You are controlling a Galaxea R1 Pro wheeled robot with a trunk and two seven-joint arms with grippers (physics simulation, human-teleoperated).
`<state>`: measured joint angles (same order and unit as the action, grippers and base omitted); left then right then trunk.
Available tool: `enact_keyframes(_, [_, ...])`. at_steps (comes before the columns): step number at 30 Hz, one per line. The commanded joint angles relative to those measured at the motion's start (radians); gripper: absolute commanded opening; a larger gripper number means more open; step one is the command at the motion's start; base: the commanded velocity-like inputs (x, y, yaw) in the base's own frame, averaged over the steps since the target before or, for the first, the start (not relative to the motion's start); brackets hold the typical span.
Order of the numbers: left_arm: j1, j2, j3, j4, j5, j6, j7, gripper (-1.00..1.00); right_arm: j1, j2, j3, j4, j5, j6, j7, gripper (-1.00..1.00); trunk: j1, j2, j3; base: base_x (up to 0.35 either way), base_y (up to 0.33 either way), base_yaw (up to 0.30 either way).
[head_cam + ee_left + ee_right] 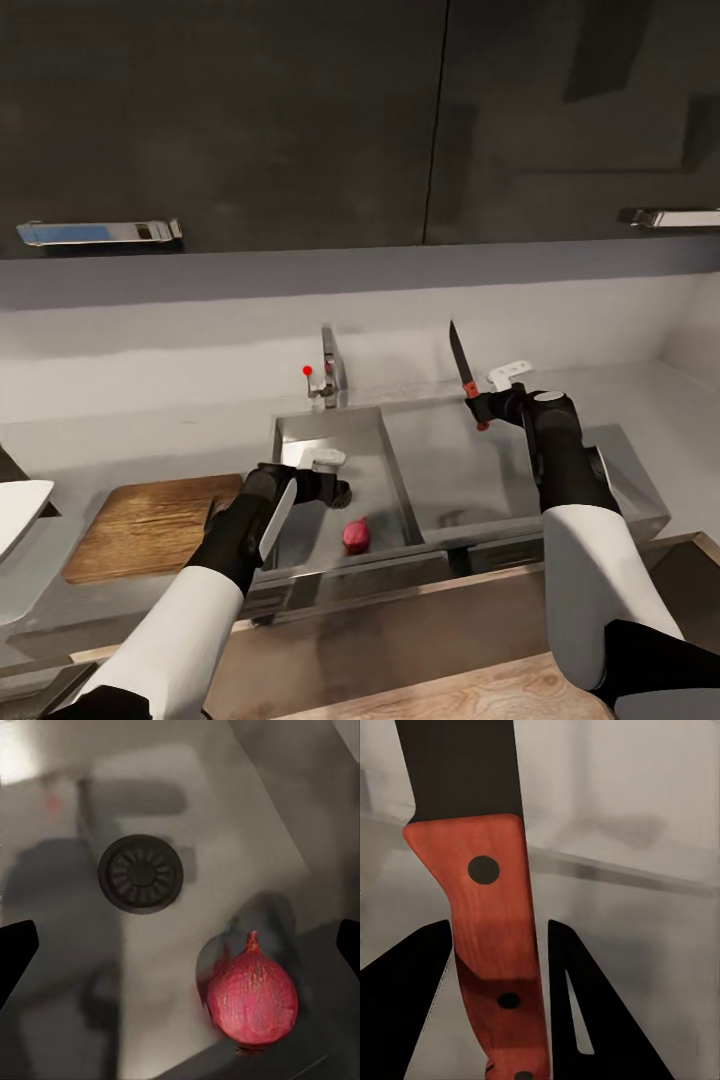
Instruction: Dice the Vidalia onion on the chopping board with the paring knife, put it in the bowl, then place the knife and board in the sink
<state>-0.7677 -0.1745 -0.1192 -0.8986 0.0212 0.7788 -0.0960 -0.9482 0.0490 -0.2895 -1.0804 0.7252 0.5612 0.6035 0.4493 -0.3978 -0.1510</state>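
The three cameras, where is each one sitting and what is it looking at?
Head view: from the robot's head, looking down over both arms at the steel sink, the left gripper and the right gripper.
Left wrist view: on the left arm, looking into the basin at the round reddish onion; dark fingertips show.
Right wrist view: on the right arm, looking along the red-handled dark-bladed knife between its fingers.
Shared: the head view also shows the onion and the knife.

It was a kitchen: a steel sink [385,470] with faucet [327,372] sat below dark, probably wall-hung, cabinets [300,120].
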Motion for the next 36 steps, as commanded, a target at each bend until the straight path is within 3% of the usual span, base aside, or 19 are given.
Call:
enact_keyframes(1, [-0.001,0.0,0.0,-0.002,0.002,0.005,-0.001,1.0,-0.001,0.002,-0.003,-0.002,0.008,0.001,0.01,-1.0,0.001,-0.002,-0.002,0.0,0.0,0.002])
enact_keyframes(11, [-0.001,0.0,0.0,-0.008,0.002,0.005,-0.001,1.0,-0.001,0.006,-0.003,-0.001,-0.018,0.001,0.01,-1.0,0.001,-0.002,-0.002,0.007,-0.003,0.0])
enact_keyframes(27, [-0.001,0.0,-0.001,-0.009,0.002,0.007,0.002,1.0,-0.001,0.006,-0.003,-0.001,-0.02,0.0,0.01,-1.0,0.001,-0.002,-0.002,0.171,-0.044,0.0])
enact_keyframes(33, [-0.001,0.0,-0.022,0.0,0.003,0.131,-0.004,1.0,-0.001,0.006,-0.003,-0.001,-0.021,0.0,0.01,-1.0,0.001,-0.002,-0.002,0.003,0.0,0.0])
enact_keyframes(36, [-0.001,0.0,-0.029,0.009,0.003,0.153,-0.002,1.0,-0.001,0.006,-0.003,-0.001,-0.021,0.0,0.01,-1.0,0.001,-0.002,-0.002,0.0,0.0,0.0])
